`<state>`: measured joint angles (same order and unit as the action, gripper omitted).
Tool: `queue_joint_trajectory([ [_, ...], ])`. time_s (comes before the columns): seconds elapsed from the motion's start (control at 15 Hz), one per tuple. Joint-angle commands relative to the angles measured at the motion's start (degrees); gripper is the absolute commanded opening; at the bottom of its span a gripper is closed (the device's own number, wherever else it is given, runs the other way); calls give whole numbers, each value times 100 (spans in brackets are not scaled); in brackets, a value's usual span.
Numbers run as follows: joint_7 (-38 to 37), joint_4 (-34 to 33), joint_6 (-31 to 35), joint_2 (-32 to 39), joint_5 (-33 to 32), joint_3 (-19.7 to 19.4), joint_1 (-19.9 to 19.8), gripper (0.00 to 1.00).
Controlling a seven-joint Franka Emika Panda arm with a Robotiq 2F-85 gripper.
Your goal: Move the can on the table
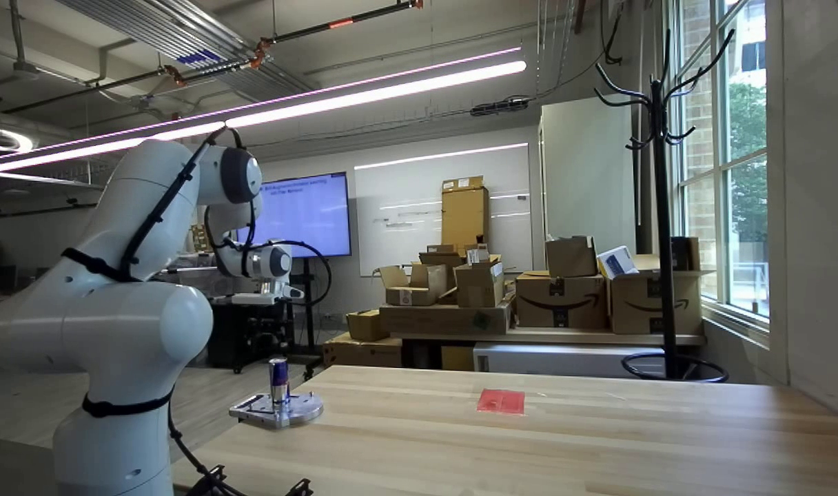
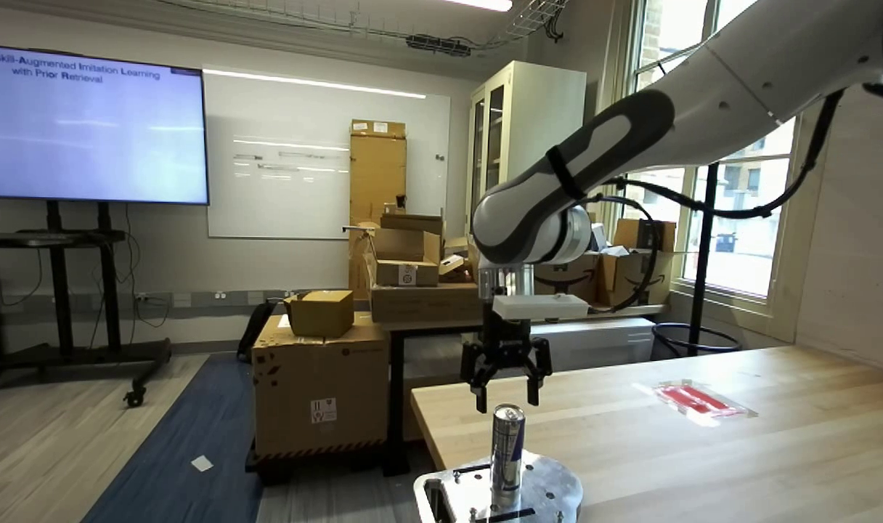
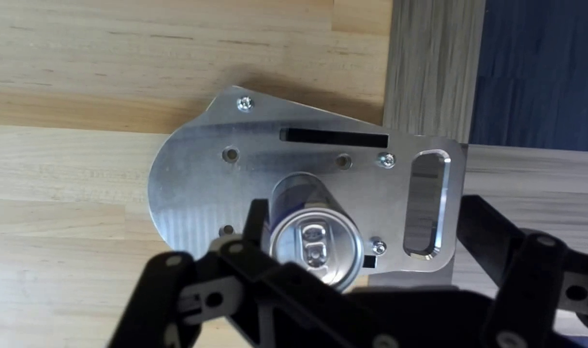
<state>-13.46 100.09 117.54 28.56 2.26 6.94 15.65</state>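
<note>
plate (image 3: 371, 193) overhanging table (image 1: 564, 448) bears can (image 2: 507, 450), red patch (image 1: 501, 401) well apart, end effector (image 2: 507, 404) spread above.

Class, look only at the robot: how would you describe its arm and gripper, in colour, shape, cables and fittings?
The arm is whitish, smooth and rounded, with dark grey trim. Black straps wrap it, and a black cable runs along it in loops. The gripper is black and angular, with two jointed fingers and pale, round pivots. A flat white box is mounted above it.
</note>
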Motion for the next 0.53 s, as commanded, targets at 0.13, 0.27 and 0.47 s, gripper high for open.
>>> queue_joint_trajectory([
  [0.13,-429,1381,92,-1744,298,-44,-230,100],
  [0.27,-522,1713,99,-2175,314,-164,-398,100],
  [0.47,-507,2178,177,-2801,270,-365,-704,100],
])
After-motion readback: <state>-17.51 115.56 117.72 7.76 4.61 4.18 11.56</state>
